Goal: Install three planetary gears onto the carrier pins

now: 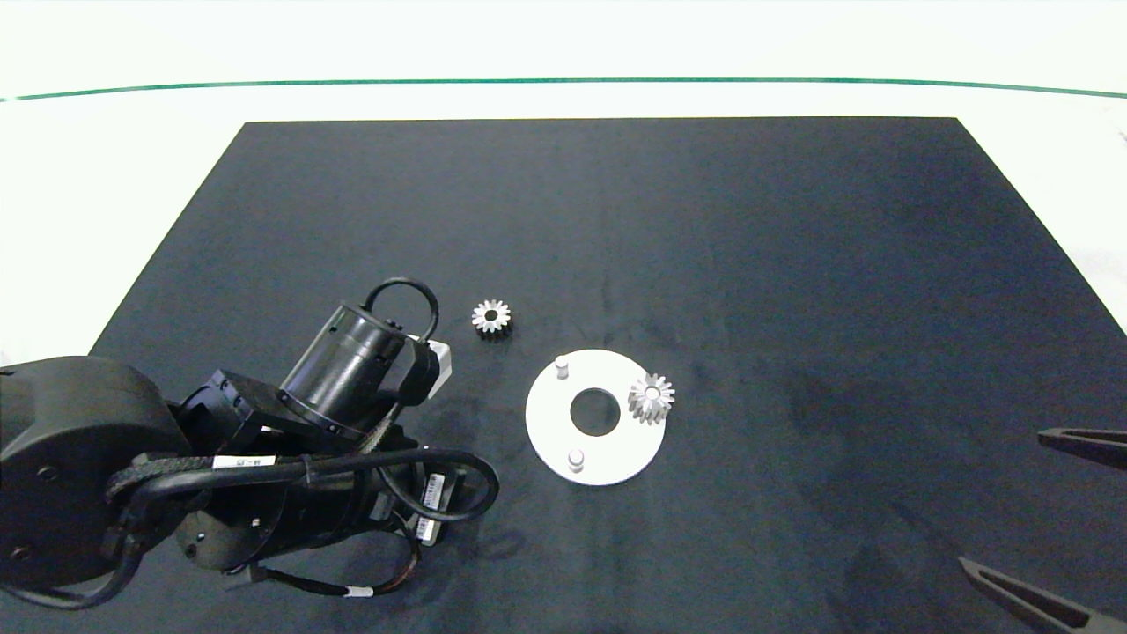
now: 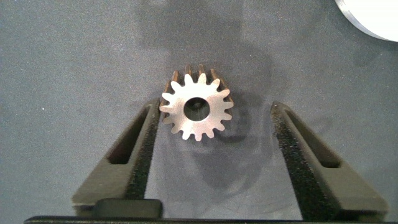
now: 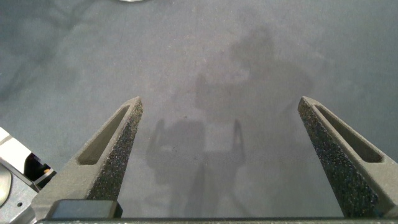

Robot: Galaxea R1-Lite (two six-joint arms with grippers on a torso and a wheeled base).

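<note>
One gear [image 2: 197, 106] lies on the mat between the wide-open fingers of the left gripper [image 2: 214, 152], nearer one pad, so centre it before closing. Beyond, the disc [image 1: 595, 416] carries one gear [image 1: 651, 398], leaving two pins [image 1: 562, 364] bare (the right gripper [image 3: 217, 134] idles open and empty at the table's right edge), and a third gear [image 1: 491, 317] waits farther off.

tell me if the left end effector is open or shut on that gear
Open. In the left wrist view the left end effector straddles a planetary gear lying flat on the mat, both fingers clear of its teeth.
</note>
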